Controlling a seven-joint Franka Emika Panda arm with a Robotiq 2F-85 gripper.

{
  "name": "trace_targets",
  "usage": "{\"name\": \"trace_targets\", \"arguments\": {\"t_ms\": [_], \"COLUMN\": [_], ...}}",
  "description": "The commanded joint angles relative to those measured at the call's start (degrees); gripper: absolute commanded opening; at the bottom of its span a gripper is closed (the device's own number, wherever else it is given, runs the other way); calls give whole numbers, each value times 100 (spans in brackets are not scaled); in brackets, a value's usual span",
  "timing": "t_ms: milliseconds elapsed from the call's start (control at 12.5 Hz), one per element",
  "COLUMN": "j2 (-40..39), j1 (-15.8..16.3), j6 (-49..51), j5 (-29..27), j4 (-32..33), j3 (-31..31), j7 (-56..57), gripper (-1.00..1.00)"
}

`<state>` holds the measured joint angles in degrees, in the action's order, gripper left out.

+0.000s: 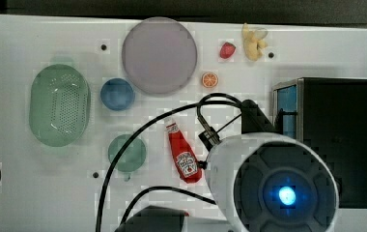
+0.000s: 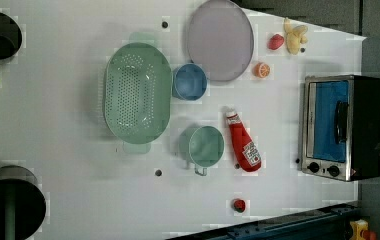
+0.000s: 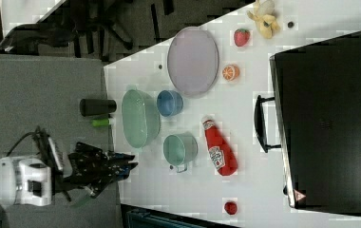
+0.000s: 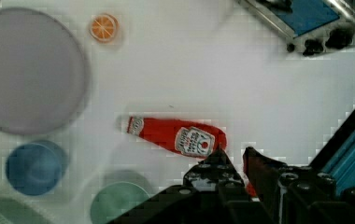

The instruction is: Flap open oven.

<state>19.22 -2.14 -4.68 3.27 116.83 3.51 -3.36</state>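
The oven (image 2: pixel 345 127) is a black box with a silver front frame standing at the left view's right, on the white table. Its blue glass door (image 2: pixel 330 120) lies flat against the frame, with the dark bar handle (image 2: pixel 341 121) across it and small knobs (image 2: pixel 323 169) beside it. The oven's black top (image 1: pixel 338 140) also appears in the top view, and its handle (image 3: pixel 259 123) in the right view. My gripper (image 4: pixel 234 156) hovers high above the table near the ketchup bottle (image 4: pixel 173 135), well apart from the oven front (image 4: pixel 306 18). Its fingers are open by a narrow gap, with nothing between them.
A red ketchup bottle (image 1: pixel 184 154) lies beside the oven front. Further off are a purple plate (image 1: pixel 159 54), blue bowl (image 1: pixel 117 94), green colander (image 1: pixel 60 105), green cup (image 1: pixel 127 153), orange slice (image 1: pixel 209 79), strawberry (image 1: pixel 227 50) and banana (image 1: pixel 253 42). Black cables (image 1: pixel 123 159) trail over the table.
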Motion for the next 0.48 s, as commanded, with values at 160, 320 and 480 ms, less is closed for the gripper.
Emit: {"name": "trace_targets", "arguments": {"t_ms": [160, 320, 480], "j2": [75, 41, -66], "j1": [-47, -95, -158], "j6": [-215, -473, -833], "j5": [60, 100, 107], "j4": [127, 274, 400], "j3": [291, 512, 798], "j7": [992, 2194, 3473], "gripper": [-65, -65, -65]}}
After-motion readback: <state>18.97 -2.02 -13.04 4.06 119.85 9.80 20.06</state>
